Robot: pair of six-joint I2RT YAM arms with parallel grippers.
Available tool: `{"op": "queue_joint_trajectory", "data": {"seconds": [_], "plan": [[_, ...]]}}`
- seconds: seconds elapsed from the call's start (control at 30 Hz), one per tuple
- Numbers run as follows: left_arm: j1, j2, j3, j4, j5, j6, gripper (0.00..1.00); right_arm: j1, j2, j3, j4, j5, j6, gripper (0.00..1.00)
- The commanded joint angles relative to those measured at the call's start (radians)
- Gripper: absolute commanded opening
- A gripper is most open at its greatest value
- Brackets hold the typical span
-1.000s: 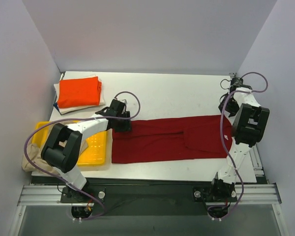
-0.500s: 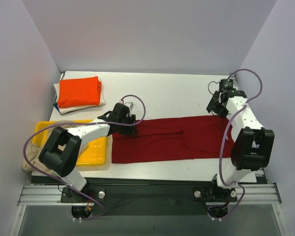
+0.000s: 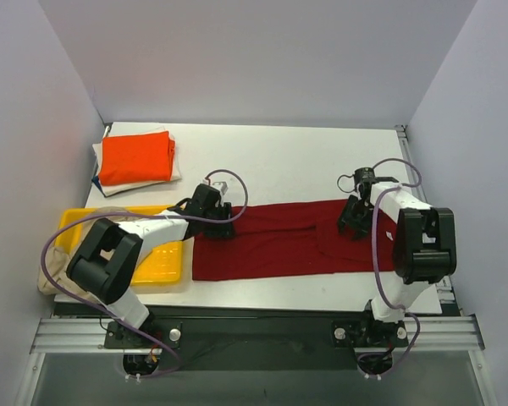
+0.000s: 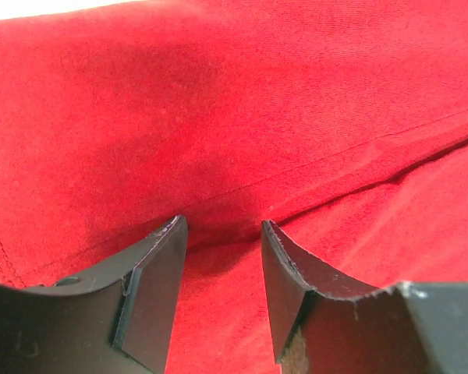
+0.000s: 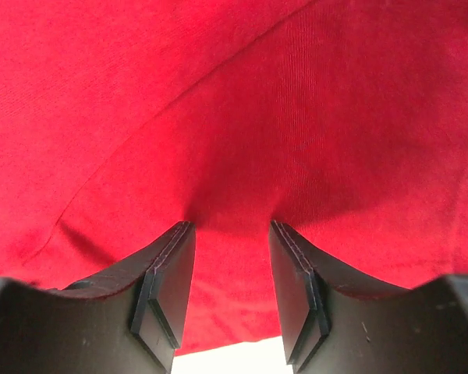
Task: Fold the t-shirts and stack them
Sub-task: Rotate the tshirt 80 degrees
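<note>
A dark red t-shirt lies flat on the white table, folded into a long band. Its long axis runs from 9 o'clock to 3 o'clock across the near half of the table, and which end holds the collar cannot be told. The left gripper is down on the band's 10 o'clock corner. The left wrist view shows its two dark fingers parted, their tips resting on the red cloth beside a stitched seam, with nothing clamped between them. The right gripper sits on the middle of the band's right half. Its fingers are likewise spread and pressed onto the cloth, and a sliver of white table shows below them. Pale grey-lilac walls close in the table on three sides. At the table's 10 o'clock corner a folded bright orange t-shirt tops a small stack, with a pale shirt under it and a blue edge peeking out on the left. A yellow tray lies at 8 o'clock, just beside the red band's left end and partly covered by the left arm. Beige cloth slumps over the table's edge beyond the tray.
</note>
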Motion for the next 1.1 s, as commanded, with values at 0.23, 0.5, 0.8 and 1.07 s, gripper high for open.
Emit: {"op": "queue_joint_trajectory", "data": {"seconds": [0.23, 0.5, 0.8, 1.07], "plan": [[-0.019, -0.100, -0.096, -0.009, 0.049, -0.064, 0.54, 0.000, 0.277, 0.243, -0.045, 0.023, 0.031, 0.40], [-0.046, -0.225, -0.094, -0.015, 0.106, -0.086, 0.54, 0.001, 0.463, 0.623, -0.155, -0.016, 0.003, 0.41], [-0.037, -0.201, -0.018, -0.060, 0.045, -0.024, 0.54, -0.002, 0.434, 0.779, -0.195, -0.115, -0.052, 0.42], [-0.036, -0.098, -0.053, -0.011, -0.020, -0.017, 0.54, 0.004, 0.257, 0.581, -0.192, -0.160, -0.044, 0.42]]}}
